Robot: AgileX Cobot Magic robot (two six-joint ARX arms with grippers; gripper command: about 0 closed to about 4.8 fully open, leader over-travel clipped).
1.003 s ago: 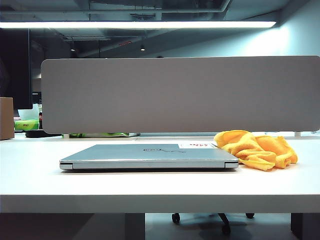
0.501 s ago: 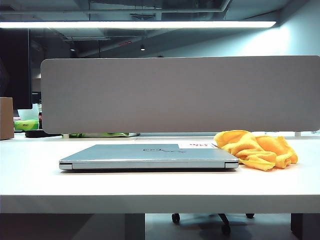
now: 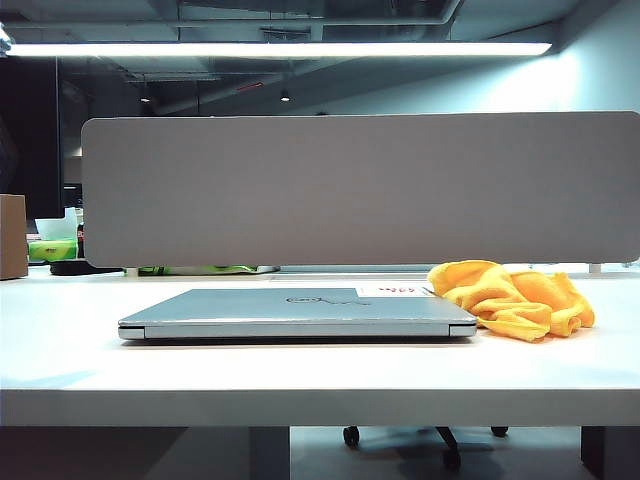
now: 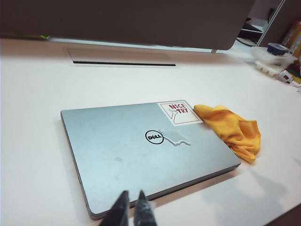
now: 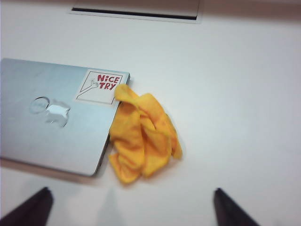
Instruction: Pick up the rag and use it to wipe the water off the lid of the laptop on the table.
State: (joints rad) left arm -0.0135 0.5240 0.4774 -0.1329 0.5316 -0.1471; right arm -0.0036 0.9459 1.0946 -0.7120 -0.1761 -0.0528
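Note:
The silver-grey laptop [image 3: 300, 326] lies closed on the white table [image 3: 300, 400]. Its lid [image 4: 122, 155] carries a dark oval logo [image 4: 154, 137], with a small patch of water [image 4: 175, 136] beside it. The crumpled yellow-orange rag [image 3: 515, 298] rests on the table against the laptop's corner near the sticker [image 5: 101, 86]. My left gripper [image 4: 132, 198] hovers shut above the lid's near edge, holding nothing. My right gripper [image 5: 131, 192] stands wide open above bare table, just short of the rag [image 5: 141, 139]. Only a sliver of my left arm shows in the exterior view.
A grey divider panel [image 3: 360, 190] runs along the table's far side, with a cable slot [image 4: 122, 60] in front of it. A brown box [image 3: 12, 236] stands at the far left. Small clutter [image 4: 277, 56] sits beyond the divider's end.
In the exterior view the laptop and rag have not moved. A faint shadow has appeared on the table's front left.

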